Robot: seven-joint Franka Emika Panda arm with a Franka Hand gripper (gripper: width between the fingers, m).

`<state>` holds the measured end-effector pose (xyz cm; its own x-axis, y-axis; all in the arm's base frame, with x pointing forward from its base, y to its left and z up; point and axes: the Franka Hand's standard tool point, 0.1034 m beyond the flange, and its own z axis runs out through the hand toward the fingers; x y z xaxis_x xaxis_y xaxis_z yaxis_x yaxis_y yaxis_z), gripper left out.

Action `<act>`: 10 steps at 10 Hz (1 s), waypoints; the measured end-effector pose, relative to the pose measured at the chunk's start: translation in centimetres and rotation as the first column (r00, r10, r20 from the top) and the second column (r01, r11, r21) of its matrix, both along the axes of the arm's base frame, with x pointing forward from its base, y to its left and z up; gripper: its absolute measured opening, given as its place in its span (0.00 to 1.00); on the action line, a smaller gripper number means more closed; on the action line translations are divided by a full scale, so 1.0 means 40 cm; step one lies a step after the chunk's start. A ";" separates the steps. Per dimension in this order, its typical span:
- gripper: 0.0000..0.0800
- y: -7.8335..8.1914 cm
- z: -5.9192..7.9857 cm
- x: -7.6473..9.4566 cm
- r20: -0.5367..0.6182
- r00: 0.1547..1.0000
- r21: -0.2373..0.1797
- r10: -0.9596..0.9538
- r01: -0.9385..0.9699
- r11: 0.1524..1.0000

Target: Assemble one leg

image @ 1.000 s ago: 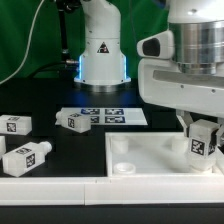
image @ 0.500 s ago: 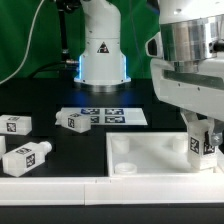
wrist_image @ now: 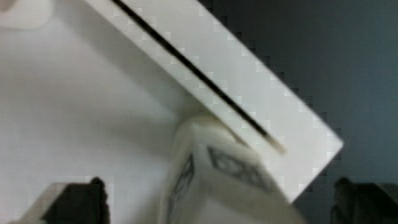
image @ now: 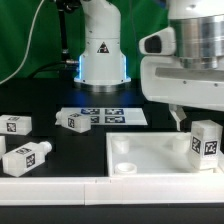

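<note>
One leg (image: pixel 205 146), a white block with black-and-white tags, stands upright at the corner of the large flat white tray-like piece (image: pixel 150 152) on the exterior view's right. My gripper (image: pixel 200 120) hangs just above the leg with one dark finger (image: pixel 178 118) beside its top. In the wrist view the two fingertips (wrist_image: pixel 75 200) stand wide apart on either side of the leg (wrist_image: pixel 228 170) without touching it, so the gripper (wrist_image: pixel 222 205) is open. The leg's peg is hidden.
Three more legs lie on the black table at the exterior view's left: one (image: pixel 15 124), one (image: pixel 75 120) and one (image: pixel 28 155). The marker board (image: pixel 112 117) lies behind the tray. The arm's base (image: pixel 100 55) stands at the back.
The gripper let go of the leg. The leg now stands alone at the tray's corner.
</note>
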<state>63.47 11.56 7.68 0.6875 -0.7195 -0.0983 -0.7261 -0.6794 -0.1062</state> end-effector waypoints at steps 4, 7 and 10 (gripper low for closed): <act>0.81 -0.001 -0.005 0.009 0.033 0.951 -0.053 0.308 -0.306 0.951; 0.81 -0.007 -0.027 0.014 0.035 0.905 -0.055 0.423 -0.421 0.905; 0.49 -0.004 -0.030 0.012 0.023 0.952 -0.044 0.304 -0.303 0.952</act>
